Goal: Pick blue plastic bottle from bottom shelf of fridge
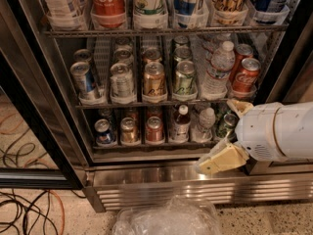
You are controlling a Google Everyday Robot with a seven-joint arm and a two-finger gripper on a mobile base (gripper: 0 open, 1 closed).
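Note:
The fridge (161, 187) stands open with its steel base grille at the bottom. On the bottom shelf (137, 145), the blue plastic bottle (181, 124) stands upright in the fourth lane from the left, with a white cap and dark contents. My gripper (228, 134) is at the right, in front of the shelf's right end and a little right of the bottle, touching nothing. It is open and empty: one cream finger (218, 160) points down-left over the base ledge, the other (238, 106) sits near the rack above.
A clear ribbed water bottle (204, 124) stands between the bottle and my gripper; a green can (226, 124) is partly hidden behind it. Cans (129, 130) fill the left lanes. The black door frame (34, 116) is left, cables (24, 209) on the floor, crumpled plastic (166, 219) below.

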